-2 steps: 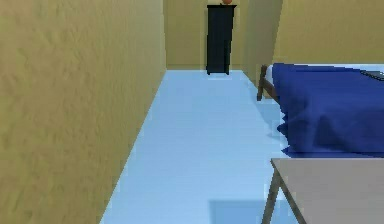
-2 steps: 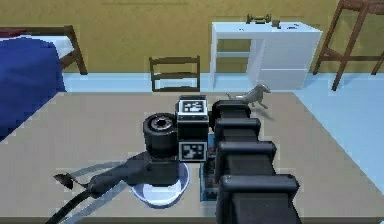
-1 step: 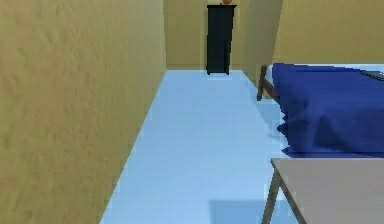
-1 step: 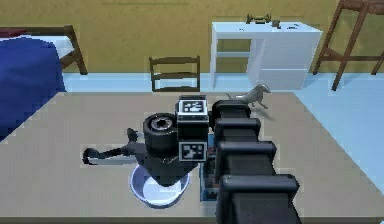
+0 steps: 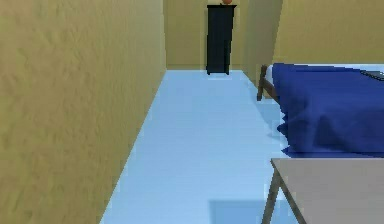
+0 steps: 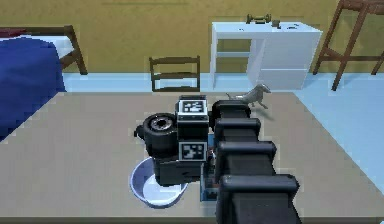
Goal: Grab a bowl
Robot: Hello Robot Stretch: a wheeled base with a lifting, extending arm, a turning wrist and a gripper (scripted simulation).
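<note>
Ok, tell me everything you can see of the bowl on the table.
The bowl is round and shallow, pale lavender-blue with a lighter rim, and looks smooth, like glazed ceramic or plastic. It sits upright on the tan tabletop, low in the arm side view. The inside that shows looks empty. Its right and upper parts are hidden behind the claw and the dark arm, so I cannot tell whether the claw touches or holds it.
</note>
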